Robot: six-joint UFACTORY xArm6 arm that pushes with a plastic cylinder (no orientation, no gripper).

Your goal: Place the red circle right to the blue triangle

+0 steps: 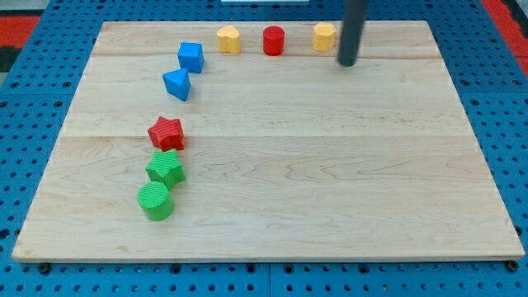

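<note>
The red circle [273, 40] stands near the view's top edge of the board [330, 165], upright, between two yellow blocks: one [228, 39] just to its left and another [324, 36] to its right, the three in a row and apart from each other. The blue triangle [176, 84] lies lower and well to the left of the red circle, just below a blue cube [191, 57]. My tip [347, 63] is a bare rod end holding nothing; it sits just right of the right yellow block, slightly below it, and well right of the red circle. Further down the left side, a red star [166, 133], a green star [166, 169] and a green circle [155, 201] form a close column.
</note>
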